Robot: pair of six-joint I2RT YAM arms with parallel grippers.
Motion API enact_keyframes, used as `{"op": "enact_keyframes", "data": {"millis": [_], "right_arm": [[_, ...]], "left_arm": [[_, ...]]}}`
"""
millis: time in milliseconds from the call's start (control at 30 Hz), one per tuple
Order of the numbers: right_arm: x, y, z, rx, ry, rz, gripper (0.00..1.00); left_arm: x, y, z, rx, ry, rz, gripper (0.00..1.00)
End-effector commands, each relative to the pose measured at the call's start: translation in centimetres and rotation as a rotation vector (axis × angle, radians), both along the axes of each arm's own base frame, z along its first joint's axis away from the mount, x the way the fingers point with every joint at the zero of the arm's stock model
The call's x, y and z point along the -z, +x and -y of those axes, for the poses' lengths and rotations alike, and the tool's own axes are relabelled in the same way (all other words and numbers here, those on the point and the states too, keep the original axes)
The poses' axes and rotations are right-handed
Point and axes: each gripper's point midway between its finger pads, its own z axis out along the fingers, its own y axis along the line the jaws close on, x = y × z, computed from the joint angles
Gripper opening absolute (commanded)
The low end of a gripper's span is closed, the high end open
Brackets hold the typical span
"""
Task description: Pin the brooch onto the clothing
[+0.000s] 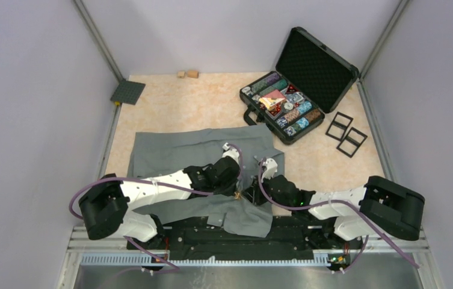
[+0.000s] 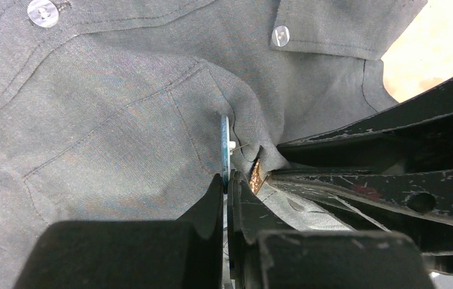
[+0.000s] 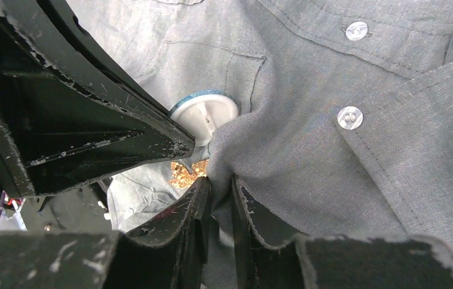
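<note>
While clamped edge-on between the closed fingers of the left gripper (image 2: 228,180), brooch (image 2: 225,150) sits just beside a bunched fold of shirt (image 1: 200,147), mid-table | right gripper (image 3: 221,192) pinches that fold, at brooch's 3 o'clock | open case (image 1: 317,66), at shirt's 1 o'clock, holds rows of poker chips (image 1: 290,111)

**A:** What is the grey cloth shirt (image 3: 332,180) like?
**B:** Matt and finely woven, soft and creased, with stitched seams. Its small pale buttons (image 3: 349,117) are glossy and pearly.
**A:** And the round blue-rimmed brooch (image 3: 203,111)?
**B:** The back looks like smooth white plastic with a slight sheen. A gold glittery piece (image 3: 187,173) shows below it.
**A:** The right gripper (image 3: 219,186)?
**B:** Hard black plastic, matt, with edges scuffed pale. The left gripper (image 2: 228,180) is the same.
**A:** The beige tabletop (image 1: 200,102)?
**B:** Mottled, stone-like and matt. The open black case (image 1: 317,66) has dimpled foam in its lid.
</note>
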Motion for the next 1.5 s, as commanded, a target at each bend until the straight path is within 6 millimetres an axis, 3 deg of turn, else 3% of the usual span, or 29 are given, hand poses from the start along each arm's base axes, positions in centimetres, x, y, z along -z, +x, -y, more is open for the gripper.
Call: {"op": "enact_keyframes", "data": {"millis": [0,67,200,1467], "right_arm": [[-2.8,0.2,-2.4,-0.045,0.09,0.052,0.21],[-2.7,0.2,-2.6,-0.047,0.091,0.051,0.17],[-2.6,0.2,-2.8,-0.059,0.093,0.051,0.0],[-1.0,-1.0,-3.8,-0.14,0.082,0.014,0.0]], "left_arm": [[-1.6,0.3,1.4,0.01,-0.09,0.023,0.0],[-1.7,0.3,1.5,0.012,-0.095,0.023,0.0],[-1.7,0.4,1.6,0.013,-0.101,0.024,0.0],[-3.5,0.3,2.4,0.042,-0.241,0.041,0.0]]}}
